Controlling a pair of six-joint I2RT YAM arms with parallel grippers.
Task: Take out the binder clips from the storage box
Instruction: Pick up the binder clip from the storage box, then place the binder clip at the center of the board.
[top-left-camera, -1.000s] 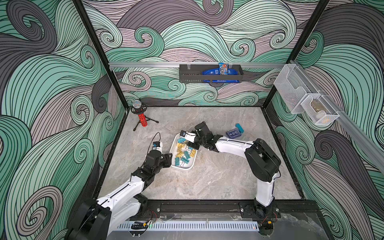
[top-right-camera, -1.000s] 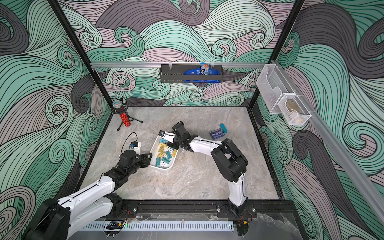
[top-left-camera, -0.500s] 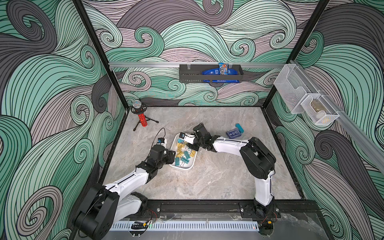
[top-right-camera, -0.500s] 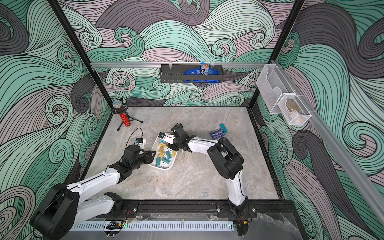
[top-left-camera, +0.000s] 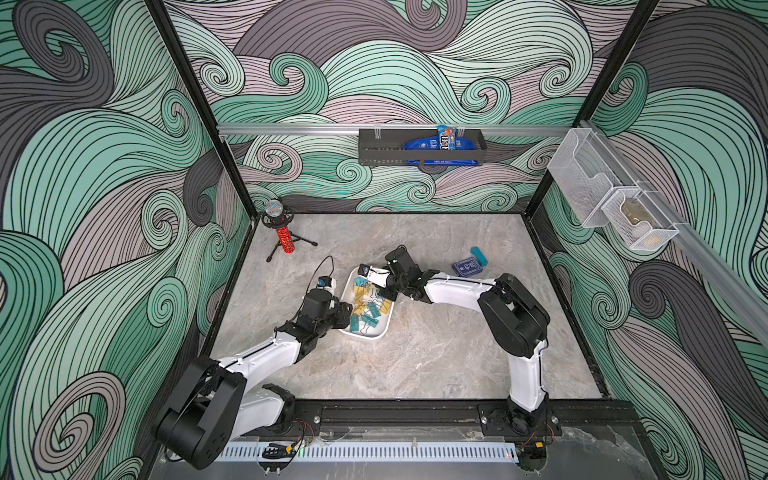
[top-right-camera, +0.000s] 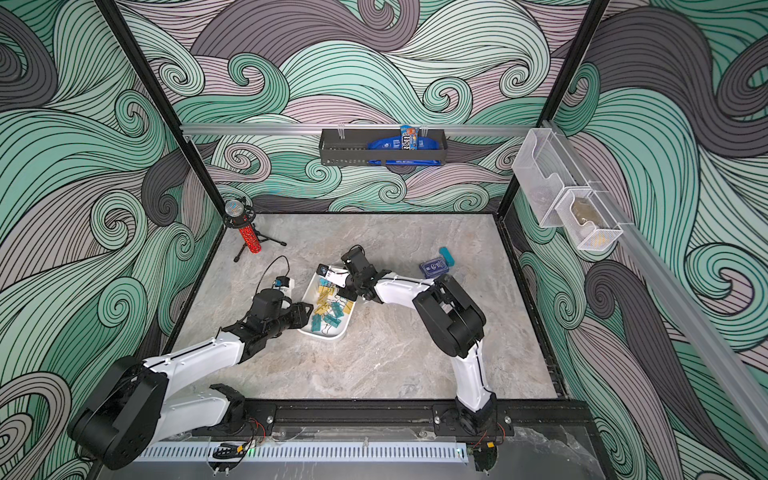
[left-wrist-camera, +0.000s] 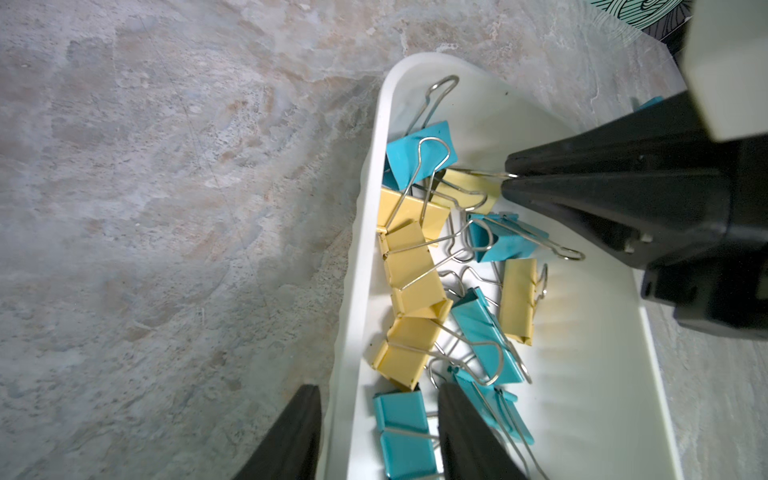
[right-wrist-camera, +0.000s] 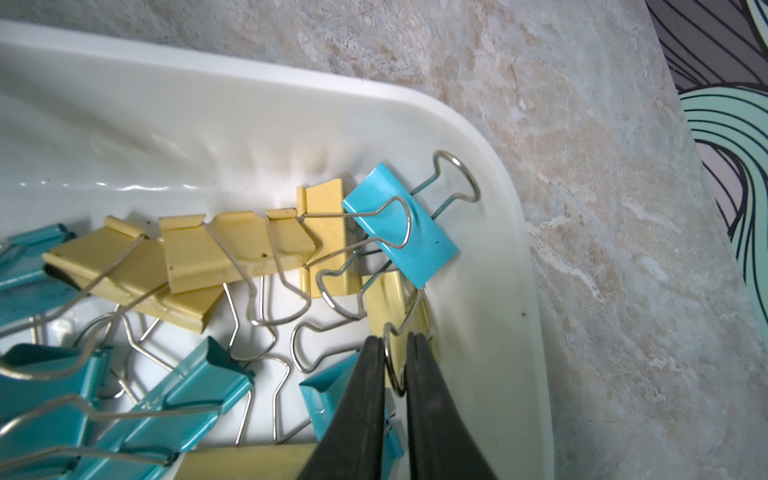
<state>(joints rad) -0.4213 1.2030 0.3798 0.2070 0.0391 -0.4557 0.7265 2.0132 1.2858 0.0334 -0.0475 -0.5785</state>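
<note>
In both top views the storage box (top-left-camera: 365, 335) (top-right-camera: 324, 334) sits between the two jaws. Left wrist view: left jaws spread astride its wall, binder clips (left-wrist-camera: 415, 270) just ahead. Right wrist view: right jaws pinch a yellow clip (right-wrist-camera: 380, 307) by its wire handle.

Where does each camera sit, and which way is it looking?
Top views: side by side, high over the front edge, looking down at the table; left arm, right arm and storage box show.
Left wrist: on the left arm, looking past the open left gripper, which straddles the box wall.
Right wrist: on the right arm, looking past the right gripper, shut on the handle of a yellow binder clip.
Shared: both wrist views show the binder clips; the left one also shows the right gripper.
</note>
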